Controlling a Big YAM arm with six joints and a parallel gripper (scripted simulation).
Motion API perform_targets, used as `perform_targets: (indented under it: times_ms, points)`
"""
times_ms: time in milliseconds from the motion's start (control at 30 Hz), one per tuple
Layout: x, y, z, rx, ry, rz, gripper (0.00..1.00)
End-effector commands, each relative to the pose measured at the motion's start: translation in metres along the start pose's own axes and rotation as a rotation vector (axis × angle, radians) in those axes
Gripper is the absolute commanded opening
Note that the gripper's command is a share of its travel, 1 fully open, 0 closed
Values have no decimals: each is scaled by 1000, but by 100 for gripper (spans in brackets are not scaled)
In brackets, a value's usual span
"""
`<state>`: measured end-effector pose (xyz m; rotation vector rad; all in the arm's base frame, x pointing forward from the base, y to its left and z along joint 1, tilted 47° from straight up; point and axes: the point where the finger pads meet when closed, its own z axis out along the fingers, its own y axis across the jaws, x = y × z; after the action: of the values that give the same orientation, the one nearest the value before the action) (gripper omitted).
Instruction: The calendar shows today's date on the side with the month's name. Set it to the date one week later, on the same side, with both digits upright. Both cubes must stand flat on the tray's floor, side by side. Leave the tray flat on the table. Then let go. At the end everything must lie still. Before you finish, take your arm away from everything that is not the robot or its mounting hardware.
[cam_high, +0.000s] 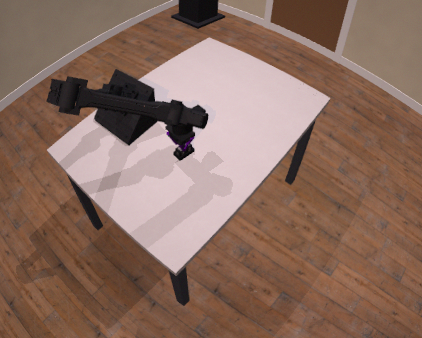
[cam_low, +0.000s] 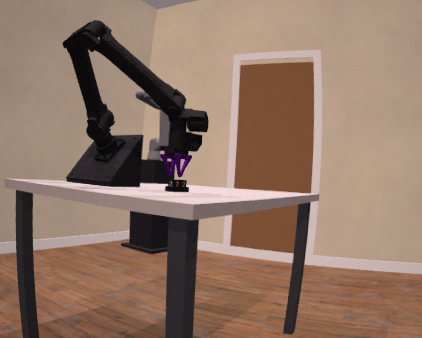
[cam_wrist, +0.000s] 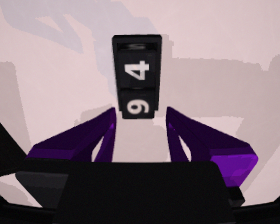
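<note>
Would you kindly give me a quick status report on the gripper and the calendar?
Gripper open, holding nothing, low over the calendar. Calendar on the table, both cubes in the tray; 4 and 9 visible from above. Nothing in the way.

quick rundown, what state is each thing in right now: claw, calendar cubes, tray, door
claw: part open, holding nothing, fingers either side of the near cube, just above the calendar
calendar cubes: side by side in the tray, tops showing 4 and 9
tray: flat on the table
door: shut
</note>
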<state>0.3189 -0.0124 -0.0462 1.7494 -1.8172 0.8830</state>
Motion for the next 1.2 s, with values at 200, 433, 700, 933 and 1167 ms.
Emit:
perform_targets:
  times_ms: [200, 433, 700, 933, 1167]
  points:
    - [-1, 3, 5, -4, 2, -13, 44]
    - [-1, 3, 5, -4, 2, -13, 44]
    - [-1, 3, 5, -4, 2, -13, 44]
    - [-1, 3, 5, -4, 2, -13, 44]
    - [-3, 4, 3, 3, 1, -18, 44]
